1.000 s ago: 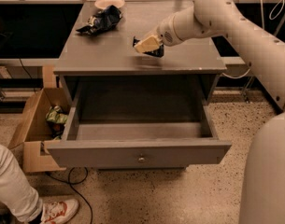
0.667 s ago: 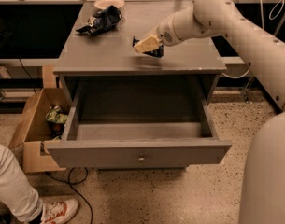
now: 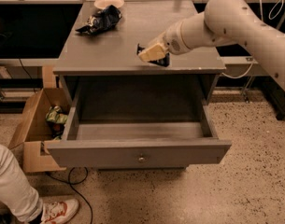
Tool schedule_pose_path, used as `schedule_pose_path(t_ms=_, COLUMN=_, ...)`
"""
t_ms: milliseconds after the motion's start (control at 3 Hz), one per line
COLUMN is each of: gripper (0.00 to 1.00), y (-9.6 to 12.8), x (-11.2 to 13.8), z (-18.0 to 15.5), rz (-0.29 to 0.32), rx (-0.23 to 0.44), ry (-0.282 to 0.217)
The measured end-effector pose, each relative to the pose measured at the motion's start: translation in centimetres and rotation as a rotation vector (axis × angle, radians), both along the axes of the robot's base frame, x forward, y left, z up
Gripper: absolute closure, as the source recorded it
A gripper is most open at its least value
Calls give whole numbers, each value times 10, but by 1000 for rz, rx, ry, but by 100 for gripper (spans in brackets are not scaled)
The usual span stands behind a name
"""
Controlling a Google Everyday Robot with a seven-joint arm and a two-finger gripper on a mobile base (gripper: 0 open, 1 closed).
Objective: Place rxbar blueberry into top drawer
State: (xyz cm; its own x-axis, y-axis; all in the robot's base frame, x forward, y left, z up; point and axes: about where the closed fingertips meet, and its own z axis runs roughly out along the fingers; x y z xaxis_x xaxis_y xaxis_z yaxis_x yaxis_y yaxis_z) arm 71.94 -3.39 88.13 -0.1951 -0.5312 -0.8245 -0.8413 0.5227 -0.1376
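Rxbar blueberry (image 3: 162,60): dark and flat, just above the worktop close to its front edge, right of middle, clamped in the tool and partly hidden by it.
Trouser leg (image 3: 11,185): pale, bottom left corner, nearest of all.
Shoe (image 3: 58,210): white with reddish marks, on the floor beside that leg.
Cable (image 3: 74,190): dark, looped on the floor between shoe and drawer front.
Floor (image 3: 235,190): speckled beige.
Top drawer (image 3: 137,148): grey, wide and shallow, standing wide open toward the camera, flat front panel nearest, inside in shadow toward the back.
Knob (image 3: 141,159): small, round, metal, at the middle of the front panel.
Cardboard box (image 3: 32,120): brown, flaps open, on the floor left of the drawer, just beside it.
Green packet (image 3: 55,115): crumpled, inside the box.
Worktop (image 3: 123,41): grey, flat, straight above the drawer opening.
Tool (image 3: 151,53): tan, low over the worktop near the front edge, holding the bar, angled down and to the left.
Tool state: clamped on the bar.
Arm (image 3: 226,22): pale and thick, reaching in from the upper right.
Chip bag (image 3: 99,22): dark, shiny, wrinkled, on the far left part of the worktop, well apart from the bar.
Bowl (image 3: 109,3): pale, shallow, at the back edge just behind the chip bag.
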Motion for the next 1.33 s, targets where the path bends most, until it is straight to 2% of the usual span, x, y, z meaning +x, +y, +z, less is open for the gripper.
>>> schedule_pose_path(t_ms=333, gripper=100, y=-5, x=-49, z=1, rz=-17, rx=-35, ry=21)
schedule_pose_path(t_ms=667, gripper=100, y=-6, x=-87, z=-26, rz=-39, rx=-87, ry=85)
schedule_pose_path(t_ms=1000, gripper=100, y=-10, x=-106, z=-66, rz=-64, rx=-129, ry=167)
schedule_pose_path(t_ms=1333, gripper=100, y=-19, x=-109, z=-101, rz=-98, rx=-146, ry=233)
